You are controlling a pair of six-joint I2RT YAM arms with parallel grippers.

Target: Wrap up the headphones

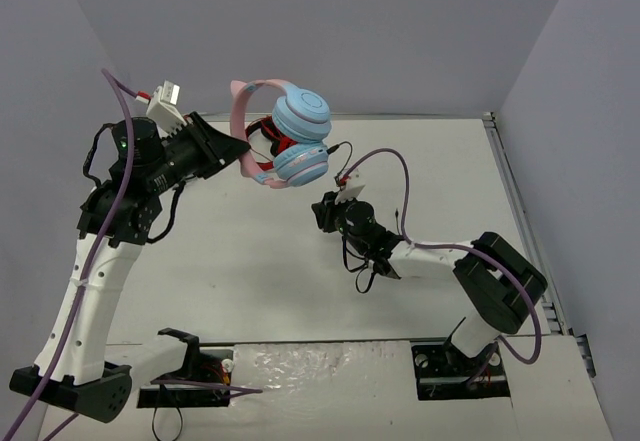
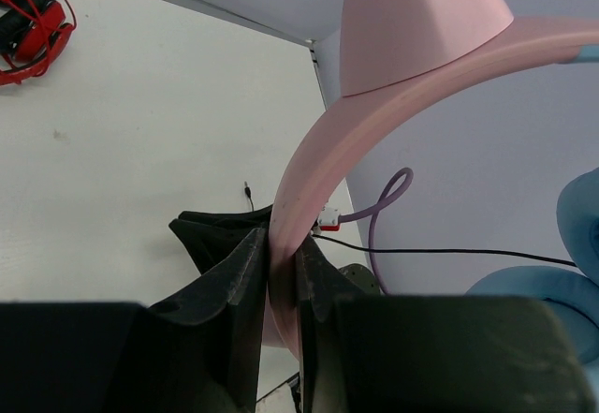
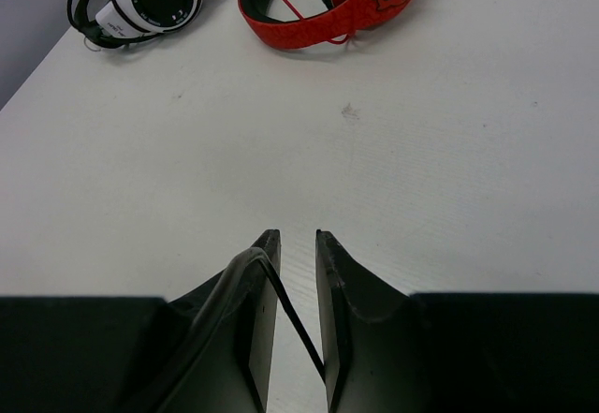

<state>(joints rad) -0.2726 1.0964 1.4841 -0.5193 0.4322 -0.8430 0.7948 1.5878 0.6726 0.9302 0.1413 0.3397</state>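
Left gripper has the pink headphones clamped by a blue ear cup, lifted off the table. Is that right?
Not by an ear cup. The left gripper is shut on the pink headband of the headphones, as the left wrist view shows. The rest stands.

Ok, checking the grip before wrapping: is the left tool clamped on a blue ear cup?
No, the left tool is shut on the pink headband, with the blue ear cup off to one side.
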